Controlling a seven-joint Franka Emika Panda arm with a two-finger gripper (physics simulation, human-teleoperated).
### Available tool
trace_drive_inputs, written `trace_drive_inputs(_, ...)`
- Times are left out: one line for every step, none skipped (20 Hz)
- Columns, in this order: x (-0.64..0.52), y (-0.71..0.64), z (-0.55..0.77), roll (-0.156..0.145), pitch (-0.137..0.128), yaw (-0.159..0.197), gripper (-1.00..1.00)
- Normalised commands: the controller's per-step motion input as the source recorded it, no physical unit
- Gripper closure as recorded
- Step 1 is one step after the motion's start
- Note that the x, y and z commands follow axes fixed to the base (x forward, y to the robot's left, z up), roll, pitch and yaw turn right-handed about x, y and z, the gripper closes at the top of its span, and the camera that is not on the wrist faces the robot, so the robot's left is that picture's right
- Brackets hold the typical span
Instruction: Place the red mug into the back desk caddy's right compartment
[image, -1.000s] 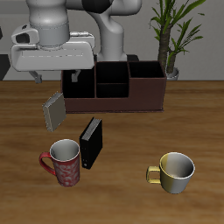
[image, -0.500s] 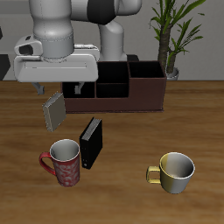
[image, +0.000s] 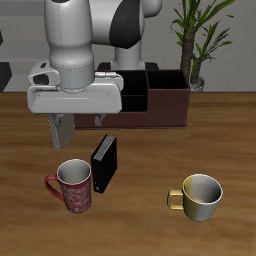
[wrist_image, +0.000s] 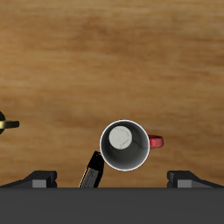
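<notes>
1. red mug (image: 73, 185): upright on table near front edge, speckled pattern, grey inside, handle sticking out sideways.
2. back desk caddy (image: 150, 104): long maroon box, far back.
3. right compartment (image: 168, 82): end bay, contents unclear.

Red mug (image: 74, 185) stands near the table's front edge, a black book (image: 104, 163) upright just beside it; cream mug (image: 200, 196) well apart; back desk caddy (image: 150, 103) behind them.
</notes>
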Motion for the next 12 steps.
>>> trace_drive_inputs(0.03,0.02,-0.24,-0.036,-0.029,-0.073,-1.0)
trace_drive_inputs(0.07,0.05,-0.29,0.014,0.029,-0.021,-1.0)
trace_drive_inputs(-0.02,-0.01,-0.22,-0.044,-0.014,-0.076,-1.0)
trace_drive_inputs(0.02,0.09,-0.37,0.028,0.01,-0.009,-1.0)
trace_drive_inputs(0.03,-0.07,-0.2,-0.031,0.021,-0.114,-1.0)
trace_drive_inputs(0.0,0.03,-0.27,-0.017,-0.014,-0.084,-1.0)
trace_drive_inputs(0.0,0.02,0.0,0.0,0.0,0.0,-1.0)
trace_drive_inputs(-0.02,0.0,-0.32,-0.007,-0.036,-0.028,-1.0)
trace_drive_inputs(-0.01,-0.03,-0.26,-0.02,-0.007,-0.006,-1.0)
trace_drive_inputs(-0.03,-0.06,-0.19,0.016,0.016,-0.043,-1.0)
trace_drive_inputs(-0.08,-0.18,-0.21,-0.08,-0.021,-0.077,-1.0)
trace_drive_inputs(0.02,0.03,-0.18,0.003,-0.022,-0.012,-1.0)
